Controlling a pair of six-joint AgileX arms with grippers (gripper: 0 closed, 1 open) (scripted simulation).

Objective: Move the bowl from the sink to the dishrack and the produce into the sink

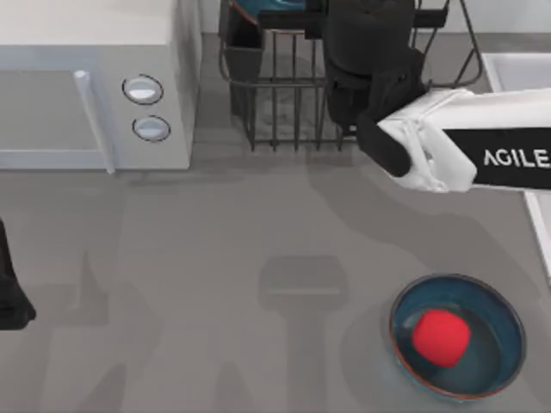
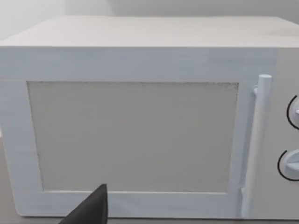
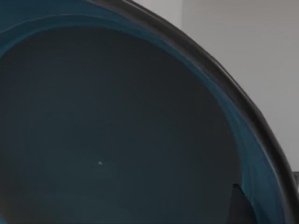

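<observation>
Soft, even light falls from above. The counter (image 1: 215, 258) carries broad, faint, soft-edged shadows. The microwave (image 2: 140, 121) is bright and washed pale, without glare. The bowl (image 3: 117, 130) interior is dim and featureless up close.
</observation>
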